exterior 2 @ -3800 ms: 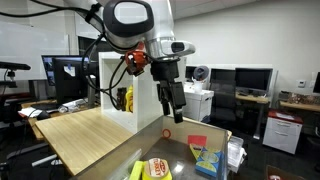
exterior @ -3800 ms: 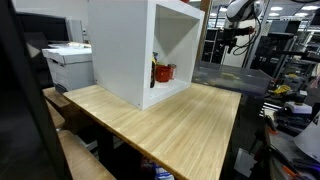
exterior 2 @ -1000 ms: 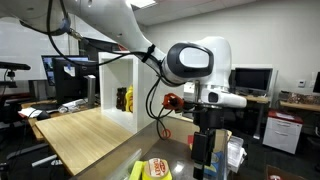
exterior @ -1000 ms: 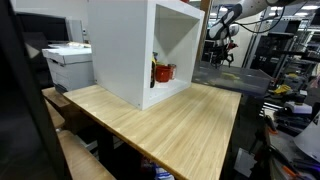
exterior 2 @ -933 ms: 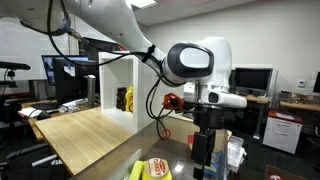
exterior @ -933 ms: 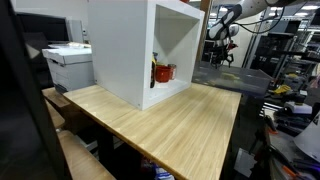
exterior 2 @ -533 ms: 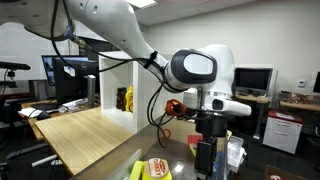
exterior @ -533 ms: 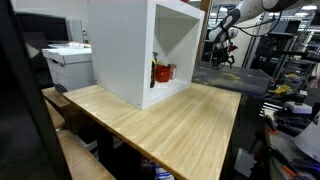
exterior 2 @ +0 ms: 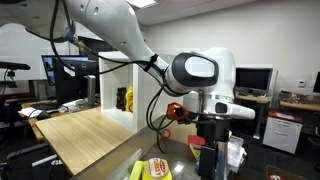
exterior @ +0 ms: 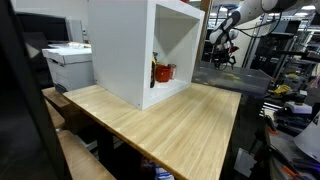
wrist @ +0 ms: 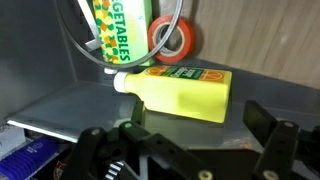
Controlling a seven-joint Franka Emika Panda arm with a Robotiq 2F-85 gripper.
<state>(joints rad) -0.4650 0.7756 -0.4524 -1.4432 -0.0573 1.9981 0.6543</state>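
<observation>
In the wrist view my gripper is open and empty, its two black fingers spread just above a grey bin floor. A yellow plastic bottle lies on its side just beyond the fingers. Behind it stand a green and white box marked "vegetables" and a red tape ring. In an exterior view the gripper hangs low in the bin, among small packets. In an exterior view the arm shows far back, beyond the table.
A wooden table carries a large white open-fronted box with red and yellow items inside. The box also shows in an exterior view. A pale grey box stands beside the table. Packets lie in the bin.
The arm swung from above the table's end over to the bin and came down. Over the last second the gripper sank a little lower and shifted slightly right.
</observation>
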